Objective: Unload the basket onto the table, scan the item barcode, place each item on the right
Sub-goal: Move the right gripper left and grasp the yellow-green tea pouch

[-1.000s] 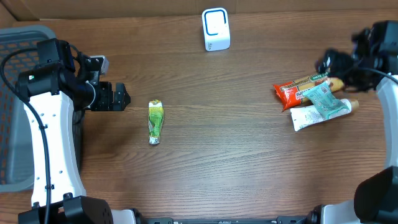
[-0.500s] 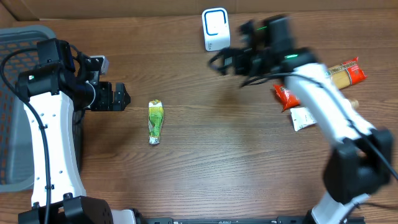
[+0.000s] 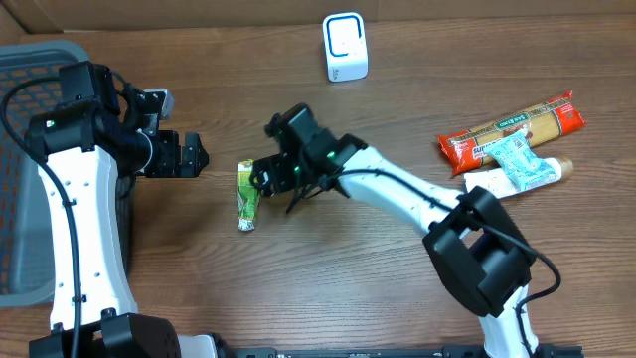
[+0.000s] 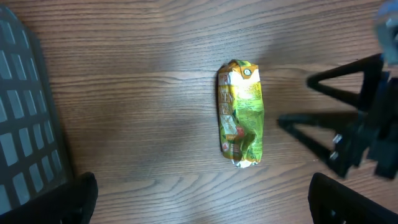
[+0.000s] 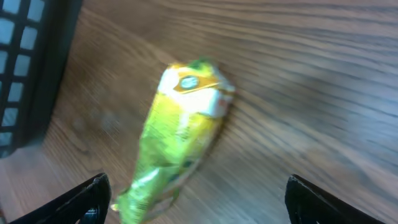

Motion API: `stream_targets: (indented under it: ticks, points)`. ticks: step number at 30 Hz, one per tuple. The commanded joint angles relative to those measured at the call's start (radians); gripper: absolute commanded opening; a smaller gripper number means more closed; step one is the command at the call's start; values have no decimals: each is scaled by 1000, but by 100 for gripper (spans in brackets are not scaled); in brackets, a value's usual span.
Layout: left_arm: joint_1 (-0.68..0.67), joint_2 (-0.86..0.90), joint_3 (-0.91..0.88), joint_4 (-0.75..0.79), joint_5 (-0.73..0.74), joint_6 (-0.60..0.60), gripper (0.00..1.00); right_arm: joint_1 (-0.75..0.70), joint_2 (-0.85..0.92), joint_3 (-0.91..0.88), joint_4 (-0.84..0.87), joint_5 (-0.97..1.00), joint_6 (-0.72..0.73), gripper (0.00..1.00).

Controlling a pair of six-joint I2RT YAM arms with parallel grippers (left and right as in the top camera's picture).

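Table scene: green packet (image 3: pixel 248 194) lies flat, left of centre in overhead frame, long axis top to bottom. Right claw (image 3: pixel 270 182), fingers spread wide, sits just right of it, nearer of two. Left claw (image 3: pixel 191 155), also spread, hangs further left. Count: one green packet, one white scanner (image 3: pixel 345 47) top centre, three packs (image 3: pixel 507 149) at right edge, one basket (image 3: pixel 30 70).

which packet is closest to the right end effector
The green packet, alone and just beside the right end effector; the red pack, teal packet and white tube lie clustered far away.
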State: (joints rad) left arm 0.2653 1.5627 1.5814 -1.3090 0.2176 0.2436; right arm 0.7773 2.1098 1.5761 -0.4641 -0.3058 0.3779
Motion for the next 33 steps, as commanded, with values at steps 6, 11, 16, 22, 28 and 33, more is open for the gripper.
stream_targets:
  ticks: [6, 11, 16, 22, 28, 33]
  points:
    - [-2, -7, 4, 2, 15, 22, 100, 92, 79, 35, 42, 104, -19, 84]
    - [-2, -7, 4, 2, 15, 22, 100, 74, 92, 35, -18, 99, 40, 75]
    - [-2, -7, 4, 2, 15, 22, 100, -1, 85, 51, -110, -2, 71, 65]
    - [-2, -7, 4, 2, 15, 22, 99, -100, 85, 56, -185, -100, 59, 57]
    - [-2, -7, 4, 2, 15, 22, 100, -116, 84, 66, -196, -175, -32, 58]
    - [-2, -7, 4, 2, 15, 22, 99, -71, 84, 94, -183, -147, -88, 68]
